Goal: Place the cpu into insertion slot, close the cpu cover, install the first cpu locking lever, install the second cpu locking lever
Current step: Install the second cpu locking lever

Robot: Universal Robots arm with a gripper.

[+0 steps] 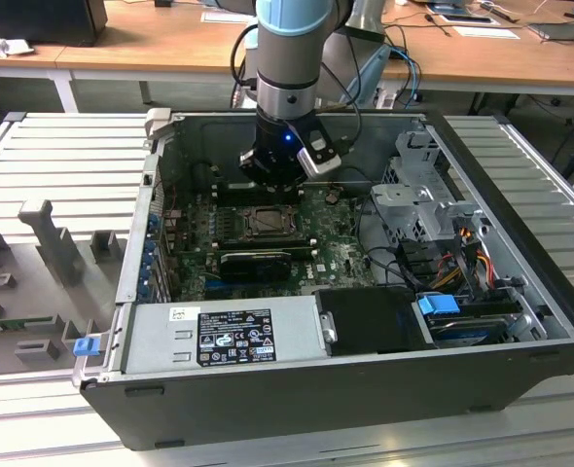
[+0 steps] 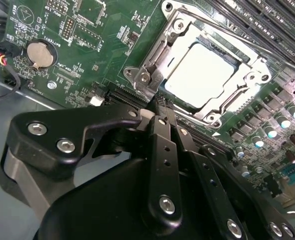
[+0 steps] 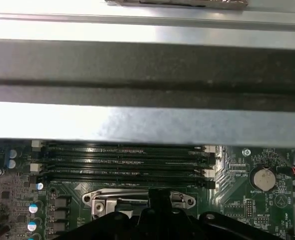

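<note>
Cpu (image 2: 201, 73) (seated) just beyond tool (image 2: 160, 107)

— Bright overhead light; strong glare on the cpu (image 2: 200, 75) and the cpu cover (image 2: 247, 70) in the second wrist view.
— Blown-out white bands across the case wall (image 3: 147, 122) in the first wrist view.
— Soft blur on the near gripper (image 2: 160, 107); deep shadow inside the case (image 1: 185, 209).

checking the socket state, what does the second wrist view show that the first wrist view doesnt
Second wrist view: the cpu lying in the insertion slot, the cpu cover framing it, and the gripper with fingers together near the socket's corner. First wrist view: the case wall above the board. Both: RAM slots, coin battery.
</note>
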